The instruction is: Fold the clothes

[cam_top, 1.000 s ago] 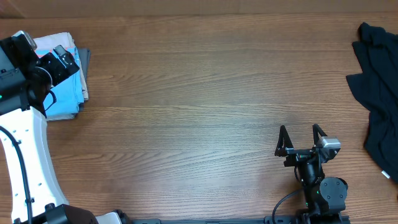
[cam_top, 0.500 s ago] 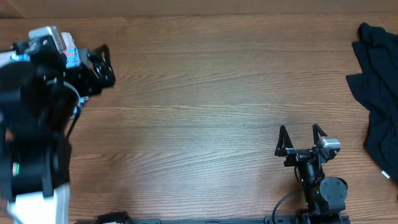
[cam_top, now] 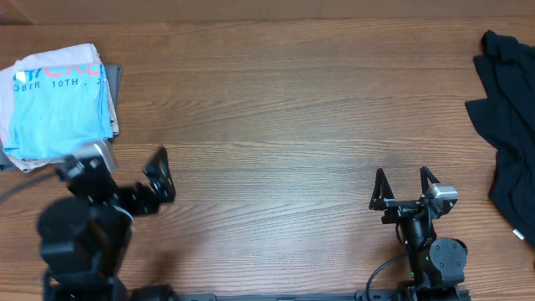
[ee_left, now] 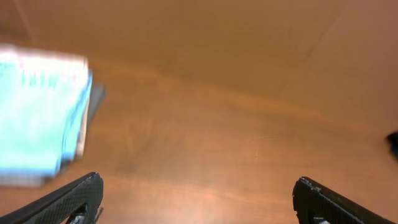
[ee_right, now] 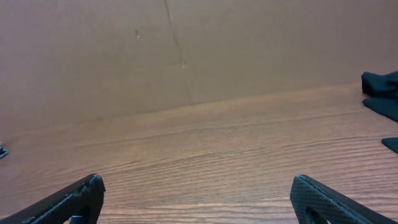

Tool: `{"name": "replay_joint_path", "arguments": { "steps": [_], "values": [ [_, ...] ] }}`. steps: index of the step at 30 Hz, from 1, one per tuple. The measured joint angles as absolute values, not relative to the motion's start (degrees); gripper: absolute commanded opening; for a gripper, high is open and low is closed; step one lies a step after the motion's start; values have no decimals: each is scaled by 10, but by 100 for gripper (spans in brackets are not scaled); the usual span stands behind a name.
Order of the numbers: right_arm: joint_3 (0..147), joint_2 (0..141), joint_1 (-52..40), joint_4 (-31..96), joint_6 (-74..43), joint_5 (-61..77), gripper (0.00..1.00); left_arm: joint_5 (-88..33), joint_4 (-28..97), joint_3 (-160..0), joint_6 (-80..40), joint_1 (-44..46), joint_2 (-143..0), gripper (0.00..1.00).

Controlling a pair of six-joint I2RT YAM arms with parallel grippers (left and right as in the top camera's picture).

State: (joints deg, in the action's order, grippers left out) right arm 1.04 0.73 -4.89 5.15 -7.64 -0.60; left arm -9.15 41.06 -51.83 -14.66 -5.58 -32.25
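Left pincer [cam_top: 160,176]: jaws wide apart, nothing between them. Its own camera shows only bare table [cam_top: 276,109] between the fingers. It hangs over the near-left part of the table, just on the near side of the T-shirt and not touching it.

T-shirt [cam_top: 57,113]: far-left corner of the table. Lies as a compact, flat rectangle, light blue, printed lettering facing up. Edges look fairly square. It sits on a pale cloth [cam_top: 10,125] that shows along its left side, and a grey layer [cam_top: 114,84] peeks out at its right edge. Blurred in the left wrist view, same position.

Judgement: the fold of this shirt looks finished and the piece is set down on a stack. No sleeve or hem sticks out, as far as the overhead view shows.

Centre of table: nothing on it.

Right pincer [cam_top: 404,177]: near-right, jaws wide apart, holding nothing, pointing away over bare wood.

Dark garment [cam_top: 506,125]: right edge, crumpled and spread unevenly, well apart from both pincers. Clearly unfolded. If it counts toward the job, it is what remains; I cannot tell that from these views.
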Motion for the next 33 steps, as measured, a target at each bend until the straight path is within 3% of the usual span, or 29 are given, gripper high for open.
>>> {"name": "replay_joint_path", "arguments": {
  "steps": [10,26,33],
  "values": [
    [10,7,-49,51,-77,-6,100,-90,425,-294,-150,-56,-177,100],
    [10,7,-49,52,-76,-6,100,-90,25,-76,-166,-54,-92,100],
    [11,7,-49,52,-76,-6,100,-90,-30,-29,-141,-30,-82,100]
  ]
}}
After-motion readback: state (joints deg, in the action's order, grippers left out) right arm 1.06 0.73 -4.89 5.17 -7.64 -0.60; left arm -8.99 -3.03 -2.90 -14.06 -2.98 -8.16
